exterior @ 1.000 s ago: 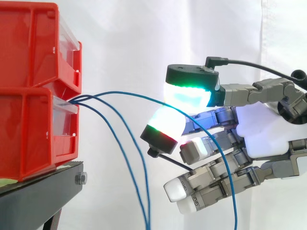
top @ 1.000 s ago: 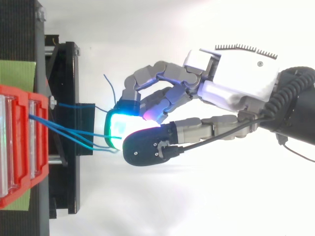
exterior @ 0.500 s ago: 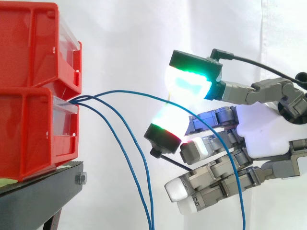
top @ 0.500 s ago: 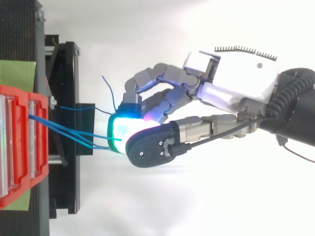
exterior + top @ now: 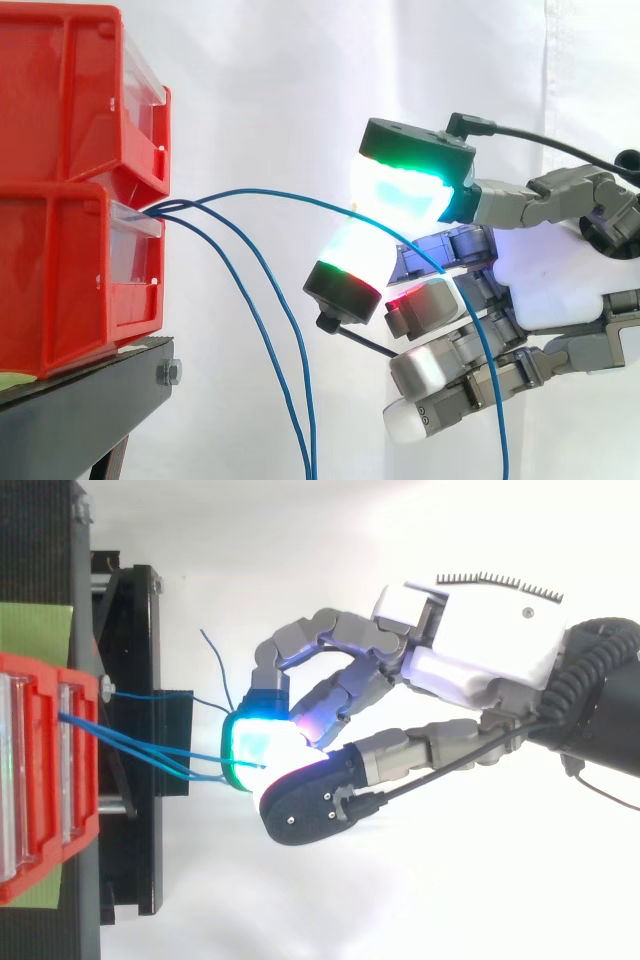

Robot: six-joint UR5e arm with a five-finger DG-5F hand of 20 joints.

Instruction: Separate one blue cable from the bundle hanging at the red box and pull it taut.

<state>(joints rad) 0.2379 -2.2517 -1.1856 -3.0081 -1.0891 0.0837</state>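
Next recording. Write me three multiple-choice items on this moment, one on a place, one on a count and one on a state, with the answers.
1. Where do the blue cables leave the red boxes?
A) where the upper box meets the lower
B) atop the upper box
C) through the lower box's underside

2. How many blue cables leave the boxes?
A) one
B) three
C) five

3. What is the robot hand doing?
A) hanging open, clear of the cables
B) pinching one cable between two glowing pads
C) gripping a box

1 A: they emerge at the seam on the boxes' front.
2 B: three strands fan out in the side view.
3 B: the upper cable arcs into the touching pads; two hang free.
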